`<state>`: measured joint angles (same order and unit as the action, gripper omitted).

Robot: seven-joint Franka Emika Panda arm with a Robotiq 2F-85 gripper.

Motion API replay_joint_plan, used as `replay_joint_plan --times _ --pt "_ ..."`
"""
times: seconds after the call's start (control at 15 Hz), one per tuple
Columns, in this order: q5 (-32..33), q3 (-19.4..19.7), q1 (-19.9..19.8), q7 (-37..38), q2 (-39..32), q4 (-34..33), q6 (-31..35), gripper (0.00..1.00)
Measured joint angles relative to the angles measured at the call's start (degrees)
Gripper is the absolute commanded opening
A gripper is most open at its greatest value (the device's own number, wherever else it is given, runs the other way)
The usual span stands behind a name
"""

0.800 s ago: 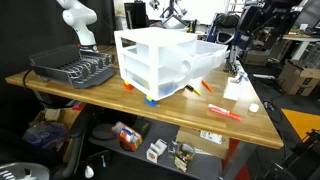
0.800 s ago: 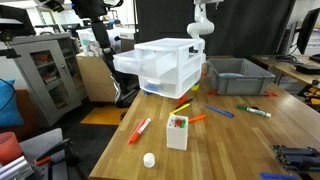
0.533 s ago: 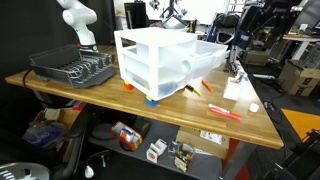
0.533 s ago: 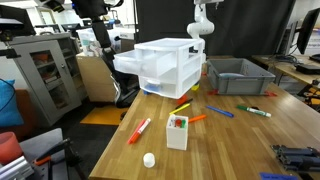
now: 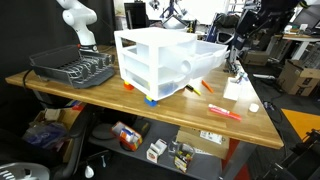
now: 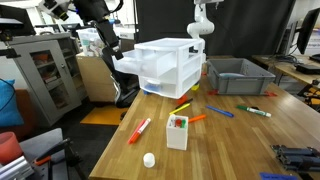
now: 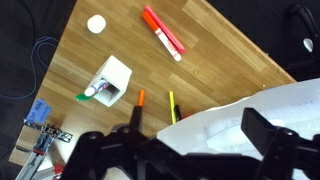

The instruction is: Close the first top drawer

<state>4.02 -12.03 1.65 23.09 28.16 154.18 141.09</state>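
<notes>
The white storage unit (image 5: pixel 150 62) with red, yellow and blue feet stands on the wooden table in both exterior views (image 6: pixel 172 66). Its first top drawer (image 5: pixel 203 55) is pulled out well past the two drawers below it, and it also shows in an exterior view (image 6: pixel 132 63). In the wrist view the drawer's translucent white front (image 7: pixel 250 110) fills the lower right. My gripper (image 7: pixel 197 128) is open, with its dark fingers (image 7: pixel 262 128) spread over the drawer's outer end. The black arm and gripper (image 6: pixel 112 50) hang just off the drawer's front, apart from it as far as I can tell.
On the table beyond the drawer lie a white pen box (image 7: pixel 110 80), a red marker (image 7: pixel 165 33), a white cap (image 7: pixel 96 24), and orange and yellow pens (image 7: pixel 171 105). A grey bin (image 6: pixel 240 78) and a black dish rack (image 5: pixel 75 68) stand behind the unit.
My arm has come a little closer to the open drawer's front. The drawer has not moved.
</notes>
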Motion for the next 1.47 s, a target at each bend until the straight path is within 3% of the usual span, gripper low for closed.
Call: replay_joint_plan --times 0.4,0.53,0.93,1.2,1.47 --pt "2.2 -1.4 0.6 -2.4 0.0 3.7 9.0 1.0" --pt "2.2 -1.4 0.7 -3.7 -0.1 4.4 10.9 0.72" --pt "1.9 -0.7 1.2 -8.4 -0.8 4.8 13.8 0.3" --pt "-1.2 1.7 4.1 -12.3 -2.2 4.8 14.7 0.02" --pt "-6.6 4.6 8.0 -16.9 -4.4 4.5 14.7 0.0"
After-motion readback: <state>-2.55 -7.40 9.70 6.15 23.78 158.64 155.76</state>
